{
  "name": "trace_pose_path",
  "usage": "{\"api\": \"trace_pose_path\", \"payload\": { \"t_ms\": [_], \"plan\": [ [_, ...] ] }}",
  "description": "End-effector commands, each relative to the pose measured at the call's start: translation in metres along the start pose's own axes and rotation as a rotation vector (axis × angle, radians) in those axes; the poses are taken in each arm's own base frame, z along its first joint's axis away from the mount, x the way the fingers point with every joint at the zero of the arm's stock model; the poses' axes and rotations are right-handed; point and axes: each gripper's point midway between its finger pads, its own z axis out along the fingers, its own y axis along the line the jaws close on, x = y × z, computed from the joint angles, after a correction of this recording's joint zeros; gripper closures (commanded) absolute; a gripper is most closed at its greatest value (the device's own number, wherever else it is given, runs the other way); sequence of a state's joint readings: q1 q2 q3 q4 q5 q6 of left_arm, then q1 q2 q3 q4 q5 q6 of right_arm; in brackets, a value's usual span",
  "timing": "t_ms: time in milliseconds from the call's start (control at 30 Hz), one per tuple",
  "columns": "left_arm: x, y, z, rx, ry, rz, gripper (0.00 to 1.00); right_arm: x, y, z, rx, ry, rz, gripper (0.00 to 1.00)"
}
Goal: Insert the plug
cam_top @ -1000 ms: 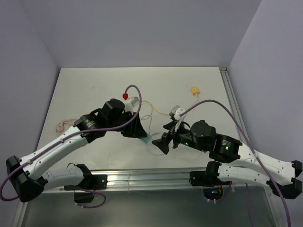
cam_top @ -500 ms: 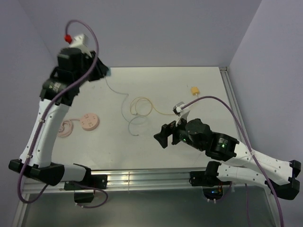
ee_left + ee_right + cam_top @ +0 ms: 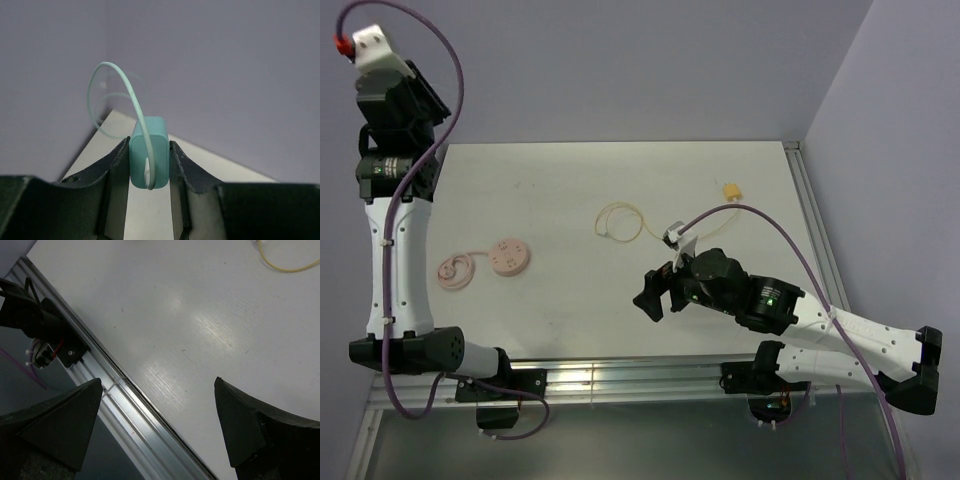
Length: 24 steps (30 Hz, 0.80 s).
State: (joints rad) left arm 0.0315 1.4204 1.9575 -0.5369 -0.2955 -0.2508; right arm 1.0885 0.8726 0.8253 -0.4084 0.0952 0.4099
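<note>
Left gripper (image 3: pixel 149 147) is high above the white tabletop (image 3: pixel 570 190), far-left corner, clamped on a mint-green rectangular plastic plug (image 3: pixel 149 134) with a looping cable. Right gripper (image 3: pixel 158 385) is spread wide, well above the tabletop's near edge.

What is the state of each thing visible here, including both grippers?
left gripper: shut on the teal plug, raised high
teal plug: clamped, off the table
teal cable: arcs free in the air
right gripper: open, empty, well above the table
yellow cable: loosely coiled on the table
yellow connector: lying on the table
pink disc: lying flat
pink cable: coiled beside the disc
</note>
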Motion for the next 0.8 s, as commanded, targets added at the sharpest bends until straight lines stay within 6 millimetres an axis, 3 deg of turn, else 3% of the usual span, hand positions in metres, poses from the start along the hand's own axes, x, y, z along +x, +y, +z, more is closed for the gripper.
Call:
{"api": "trace_pose_path", "payload": {
  "t_ms": [0,67,100,167,200,267,300,400,567,767],
  "plan": [
    [0.067,0.035,0.009,-0.131,0.146,0.053,1.0,-0.008,0.01,0.0,-0.056,-0.029,-0.01,0.0],
    [0.097,0.049,0.004,-0.172,0.221,0.044,1.0,-0.009,0.011,-0.001,-0.062,-0.032,-0.016,0.0],
    [0.135,0.059,0.0,-0.208,0.317,0.034,1.0,-0.007,0.01,-0.001,-0.061,-0.03,-0.016,0.0],
    [0.173,0.079,-0.007,-0.292,0.406,0.019,1.0,-0.007,0.01,-0.003,-0.064,-0.033,-0.018,0.0],
    [0.213,0.09,-0.018,-0.336,0.508,0.006,1.0,-0.005,0.009,-0.003,-0.065,-0.029,-0.019,0.0],
    [0.254,0.098,-0.028,-0.352,0.626,-0.019,1.0,-0.004,0.012,-0.004,-0.082,-0.028,-0.017,0.0],
    [0.284,0.107,-0.038,-0.379,0.7,-0.024,1.0,-0.001,0.012,-0.003,-0.085,-0.021,-0.018,0.0],
    [0.325,0.121,-0.057,-0.417,0.804,-0.008,1.0,0.006,0.012,0.0,-0.091,0.0,-0.015,0.0],
    [0.349,0.121,-0.073,-0.352,0.861,0.022,1.0,0.018,0.007,0.006,-0.077,0.029,-0.016,0.01],
    [0.368,0.118,-0.072,-0.348,0.941,0.014,1.0,0.018,0.005,0.005,-0.071,0.021,-0.021,0.01]
  ]
}}
